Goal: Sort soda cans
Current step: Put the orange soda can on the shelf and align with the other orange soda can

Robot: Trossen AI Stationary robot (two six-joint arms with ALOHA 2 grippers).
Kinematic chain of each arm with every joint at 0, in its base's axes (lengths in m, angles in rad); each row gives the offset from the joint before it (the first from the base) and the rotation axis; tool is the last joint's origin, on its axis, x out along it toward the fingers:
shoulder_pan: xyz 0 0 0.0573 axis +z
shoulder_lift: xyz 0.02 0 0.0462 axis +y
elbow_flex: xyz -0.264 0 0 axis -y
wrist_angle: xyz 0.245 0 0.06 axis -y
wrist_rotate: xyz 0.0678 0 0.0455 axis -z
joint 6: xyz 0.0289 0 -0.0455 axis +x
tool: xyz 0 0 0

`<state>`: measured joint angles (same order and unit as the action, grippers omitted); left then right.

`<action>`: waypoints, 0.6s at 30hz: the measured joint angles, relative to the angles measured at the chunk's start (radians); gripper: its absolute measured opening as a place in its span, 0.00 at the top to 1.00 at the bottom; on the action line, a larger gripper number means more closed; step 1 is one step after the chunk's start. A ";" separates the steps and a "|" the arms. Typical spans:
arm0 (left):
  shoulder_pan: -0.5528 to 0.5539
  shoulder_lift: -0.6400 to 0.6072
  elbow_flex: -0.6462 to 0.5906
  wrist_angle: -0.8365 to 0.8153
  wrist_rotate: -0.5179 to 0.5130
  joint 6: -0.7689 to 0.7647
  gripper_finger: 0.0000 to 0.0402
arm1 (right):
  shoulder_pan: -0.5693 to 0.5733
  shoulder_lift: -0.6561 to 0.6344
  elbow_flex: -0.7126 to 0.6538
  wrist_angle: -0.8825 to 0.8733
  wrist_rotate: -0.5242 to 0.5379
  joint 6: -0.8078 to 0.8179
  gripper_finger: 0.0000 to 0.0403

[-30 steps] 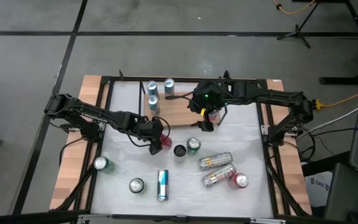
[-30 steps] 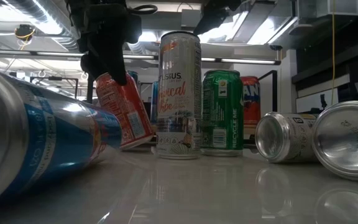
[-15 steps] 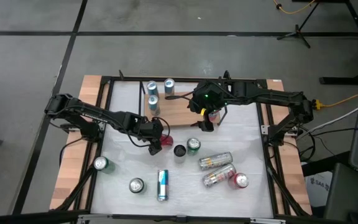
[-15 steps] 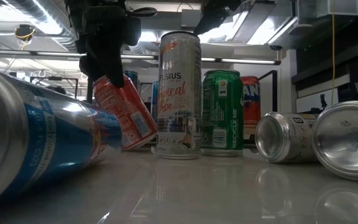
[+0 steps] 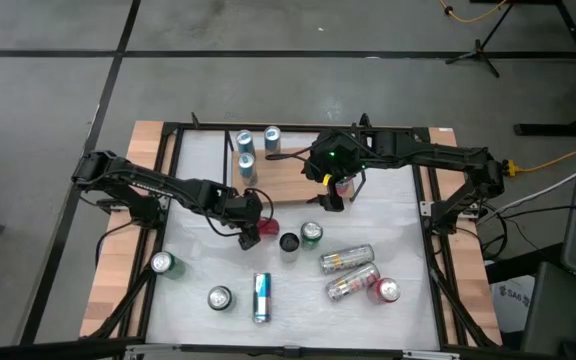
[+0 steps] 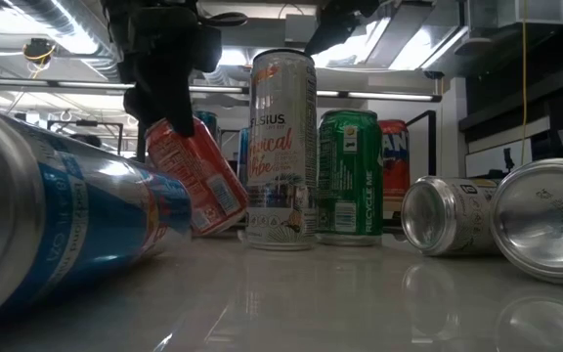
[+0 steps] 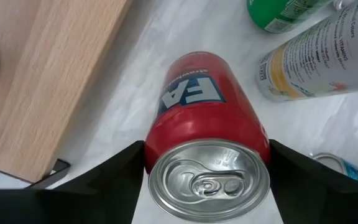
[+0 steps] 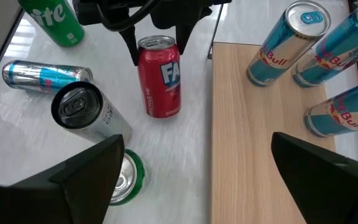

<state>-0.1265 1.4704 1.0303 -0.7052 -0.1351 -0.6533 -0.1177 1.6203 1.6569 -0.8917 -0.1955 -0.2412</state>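
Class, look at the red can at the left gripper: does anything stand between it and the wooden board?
Nothing visible does. The left gripper straddles the tilted red can, and only bare white table lies between it and the wooden board.

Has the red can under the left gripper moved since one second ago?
Yes. The red can has tipped further, its top leaning away from the upright tall silver can.

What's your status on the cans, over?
Left gripper straddling tilted red can, grip unconfirmed. Right gripper open above wooden board, empty. Tall silver can and green can close beside red one.
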 joint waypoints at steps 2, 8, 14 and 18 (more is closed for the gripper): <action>0.000 -0.001 0.023 -0.050 0.004 -0.010 0.31 | 0.000 0.000 0.000 0.000 0.000 0.000 0.01; 0.000 -0.005 0.123 -0.227 0.022 -0.018 0.32 | 0.000 0.000 0.000 0.000 0.000 0.000 0.01; -0.001 -0.001 0.144 -0.312 0.101 -0.029 0.32 | 0.000 0.000 0.000 0.000 0.000 0.000 0.01; 0.000 0.018 0.144 -0.358 0.104 -0.045 0.31 | 0.000 0.000 0.000 0.001 0.000 0.000 0.01</action>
<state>-0.1265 1.4884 1.1748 -1.0627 -0.0311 -0.6987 -0.1177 1.6203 1.6569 -0.8912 -0.1955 -0.2413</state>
